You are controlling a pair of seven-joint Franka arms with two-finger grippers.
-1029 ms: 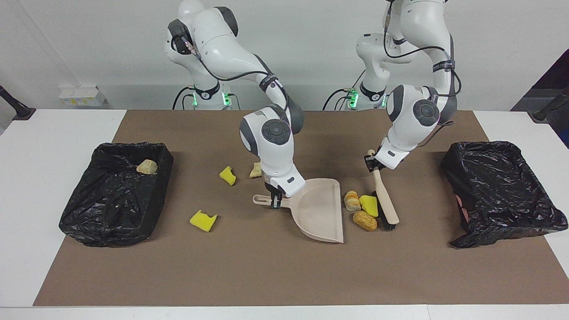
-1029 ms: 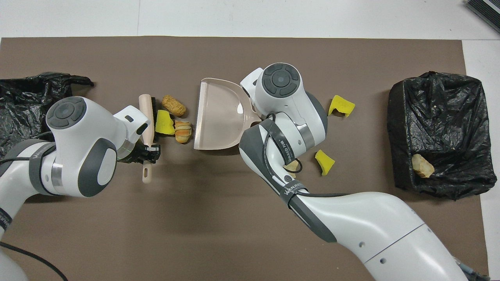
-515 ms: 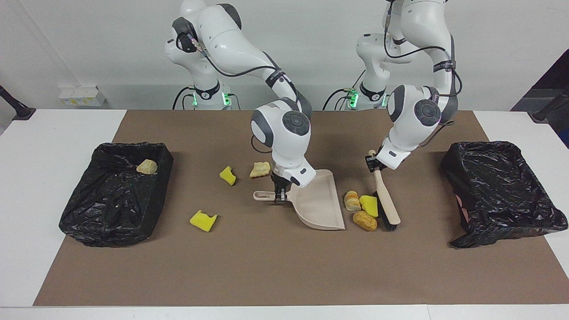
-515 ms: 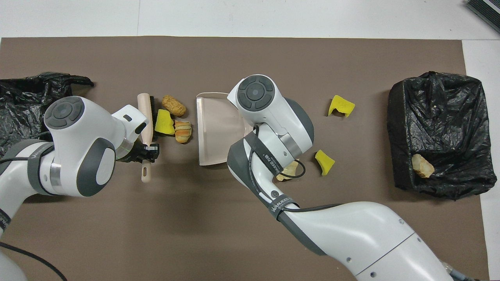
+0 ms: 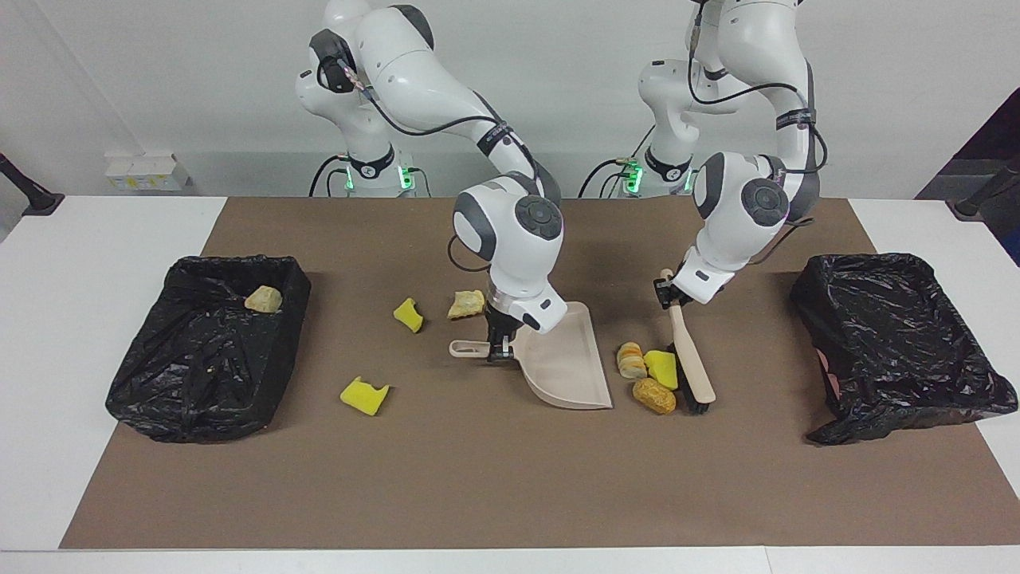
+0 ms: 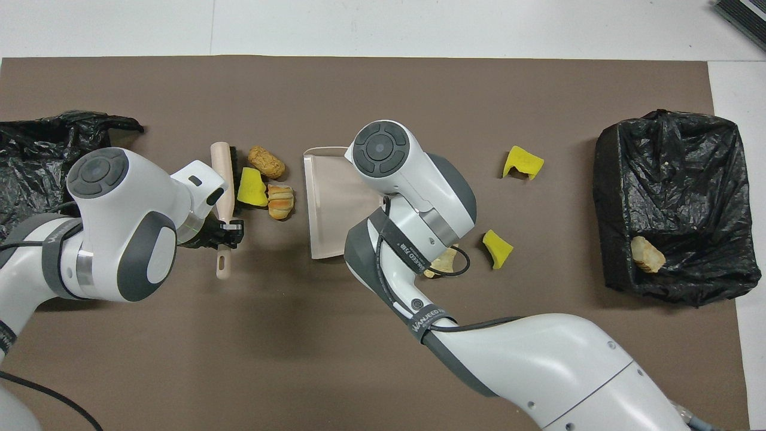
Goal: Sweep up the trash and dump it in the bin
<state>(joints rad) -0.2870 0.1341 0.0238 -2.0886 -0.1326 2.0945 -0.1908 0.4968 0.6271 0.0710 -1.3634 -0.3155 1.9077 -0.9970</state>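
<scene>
Right gripper (image 5: 500, 351), clamped on the dustpan (image 5: 564, 368) handle, has edged it (pan lower now) away from the trash (image 5: 647, 375)

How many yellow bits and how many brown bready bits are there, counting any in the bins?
yellow sponge chunks: 3
tan bread lumps: 4, one of them in the black bin
Total: 7
</scene>
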